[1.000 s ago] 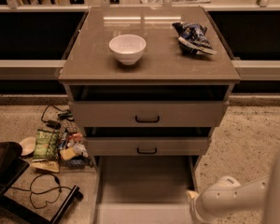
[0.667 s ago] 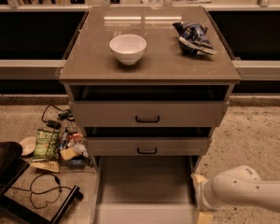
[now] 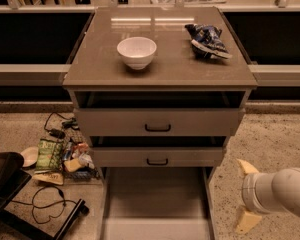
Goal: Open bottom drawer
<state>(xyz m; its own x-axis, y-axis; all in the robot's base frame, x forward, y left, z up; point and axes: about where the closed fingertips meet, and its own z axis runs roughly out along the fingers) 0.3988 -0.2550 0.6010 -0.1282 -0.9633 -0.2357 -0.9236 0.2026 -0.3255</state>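
The grey-beige cabinet [image 3: 160, 74] has three drawers. The bottom drawer [image 3: 157, 199] stands pulled far out toward the camera. Its plain tray lies bare, and its front and handle are cut off by the lower frame edge. Above it, the middle drawer [image 3: 157, 157] and the top drawer [image 3: 157, 122] each stick out a little, showing their black bar handles. My gripper [image 3: 245, 194] hangs to the right of the bottom drawer, over the speckled floor. It is open and apart from the drawer, with one cream finger [image 3: 247, 167] above and the other below.
A white bowl [image 3: 136, 51] and a blue snack bag [image 3: 207, 39] sit on the cabinet top. Snack packets and clutter [image 3: 57, 156] lie on the floor to the left, with a black cable [image 3: 47, 204] and dark gear [image 3: 2, 179]. A rail runs behind the cabinet.
My arm and gripper have drawn back to the right, away from the bottom drawer's right side. The drawers have not moved.
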